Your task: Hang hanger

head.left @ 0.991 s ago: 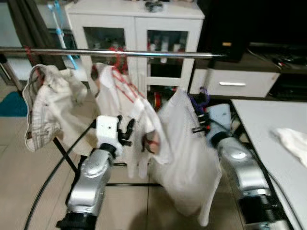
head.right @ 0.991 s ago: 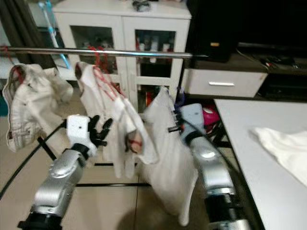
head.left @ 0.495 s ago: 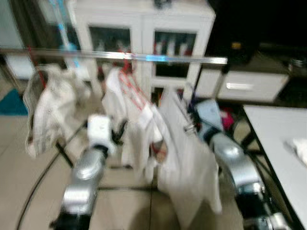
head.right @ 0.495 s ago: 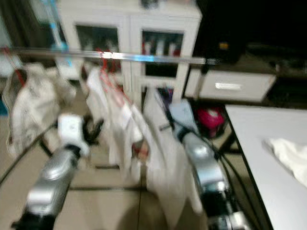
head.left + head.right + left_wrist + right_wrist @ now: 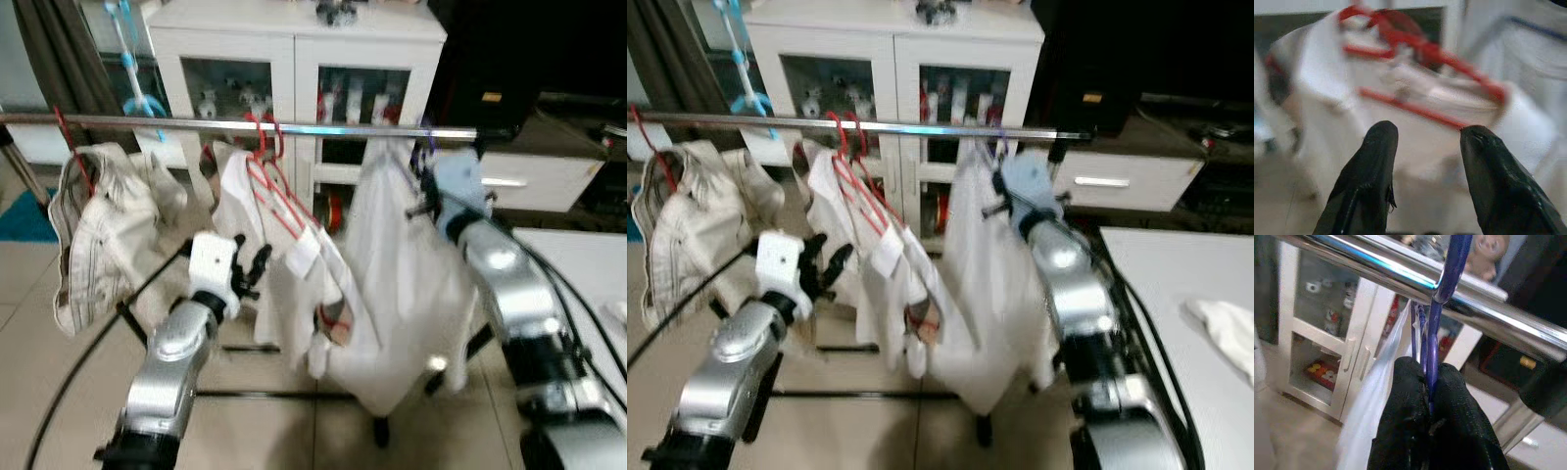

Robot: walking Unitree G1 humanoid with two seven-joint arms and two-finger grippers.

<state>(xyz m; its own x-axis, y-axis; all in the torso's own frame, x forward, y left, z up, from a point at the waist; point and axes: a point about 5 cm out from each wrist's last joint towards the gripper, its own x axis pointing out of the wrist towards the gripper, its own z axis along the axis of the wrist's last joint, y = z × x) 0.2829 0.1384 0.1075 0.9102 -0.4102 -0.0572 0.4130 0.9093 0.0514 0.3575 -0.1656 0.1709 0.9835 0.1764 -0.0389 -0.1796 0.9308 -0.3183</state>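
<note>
We see our right tool (image 5: 1425, 396) raised to the chrome rail (image 5: 294, 127) of the clothes rack, its two black fingers (image 5: 1400, 431) pressed together on the neck of a purple hanger (image 5: 1442, 279). The hanger's hook curves over the top of the rail, near its right end, and a white garment (image 5: 402, 284) drapes down from it in front of our right arm.

Our left tool (image 5: 1425, 142) is held lower, in front of the rack, its fingers (image 5: 1376, 161) spread apart with nothing between them. It points at a white shirt (image 5: 284, 274) on red hangers (image 5: 279, 186), whose hooks sit on the middle of the rail. The tool is close to that shirt but not touching it.

Further left along the rail a beige striped garment (image 5: 93, 235) hangs bunched from another red hook. Behind the rack stands a white glass-door cabinet (image 5: 294, 59). On our right is the edge of a pale bench (image 5: 1176, 284) with a white cloth (image 5: 1225, 338) lying on it.
</note>
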